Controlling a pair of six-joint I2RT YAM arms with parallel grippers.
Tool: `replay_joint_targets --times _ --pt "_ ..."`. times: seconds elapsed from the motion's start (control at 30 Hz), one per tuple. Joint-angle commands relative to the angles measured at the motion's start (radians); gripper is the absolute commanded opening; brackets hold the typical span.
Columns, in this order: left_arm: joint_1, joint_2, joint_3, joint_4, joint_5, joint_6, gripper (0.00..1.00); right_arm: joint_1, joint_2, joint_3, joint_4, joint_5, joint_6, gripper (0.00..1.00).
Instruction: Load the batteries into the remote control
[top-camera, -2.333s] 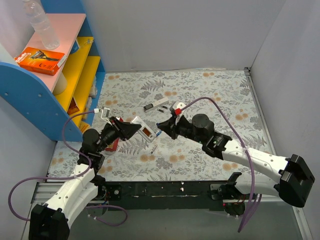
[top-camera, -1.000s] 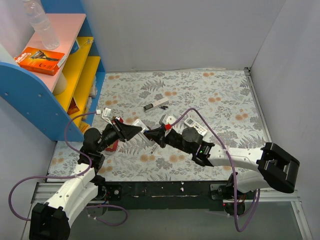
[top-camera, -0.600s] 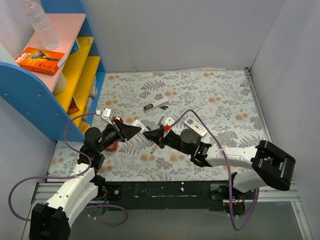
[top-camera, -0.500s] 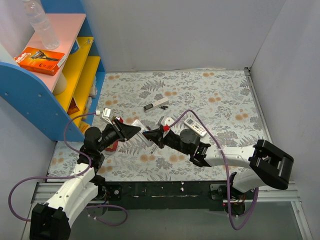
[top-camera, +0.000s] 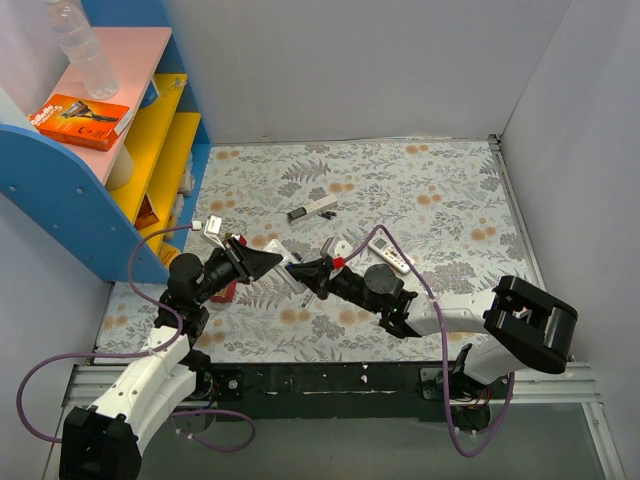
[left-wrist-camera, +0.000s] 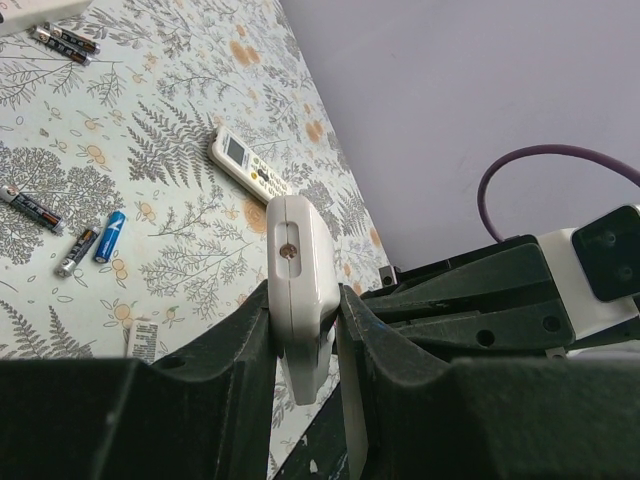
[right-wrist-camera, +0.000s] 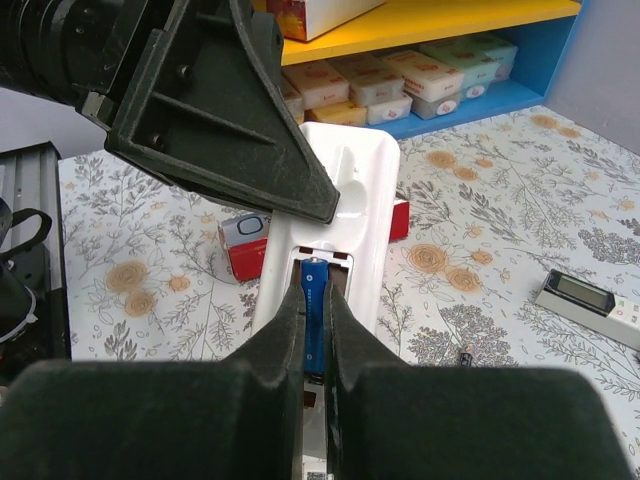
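The left gripper (left-wrist-camera: 302, 312) is clamped on a white remote (left-wrist-camera: 300, 262), its 2 black fingers pressing the remote's front and back and holding it tilted above the table (top-camera: 430, 180). The remote's back faces the right gripper (right-wrist-camera: 316, 296), and its compartment (right-wrist-camera: 322, 262) is open, with no cover on it.

The right gripper's jaws are closed on 1 battery (right-wrist-camera: 316, 330). It is a slim, glossy blue cylinder with a paler tip, much shorter than the remote. It lies lengthwise along the remote, its far end inside the compartment's mouth and touching the remote. Whether it is fully seated cannot be told.

In the left wrist view, 5 loose batteries (left-wrist-camera: 110, 236) lie on the table well apart from the remote: 1 blue and 1 black side by side, 1 black alone farther out, and 2 black together farthest off. A second remote (left-wrist-camera: 248, 164), white with a small screen, lies flat beyond the remote's tip. A red box (right-wrist-camera: 248, 246) sits on the table just beside the remote, under the left gripper.
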Motion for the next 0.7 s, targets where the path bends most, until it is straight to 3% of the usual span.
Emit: replay_joint_targets --times 0.0,0.3,0.67 --pt "-0.006 -0.026 0.066 0.044 0.062 -0.019 0.00 -0.005 0.018 -0.027 0.011 0.041 -0.020 0.10" --pt "-0.006 -0.047 0.100 -0.074 0.014 0.064 0.00 -0.005 0.001 -0.039 -0.053 0.078 -0.050 0.11" --pt "-0.006 -0.027 0.094 -0.057 0.045 0.065 0.00 -0.005 0.050 0.017 -0.102 0.065 -0.033 0.23"
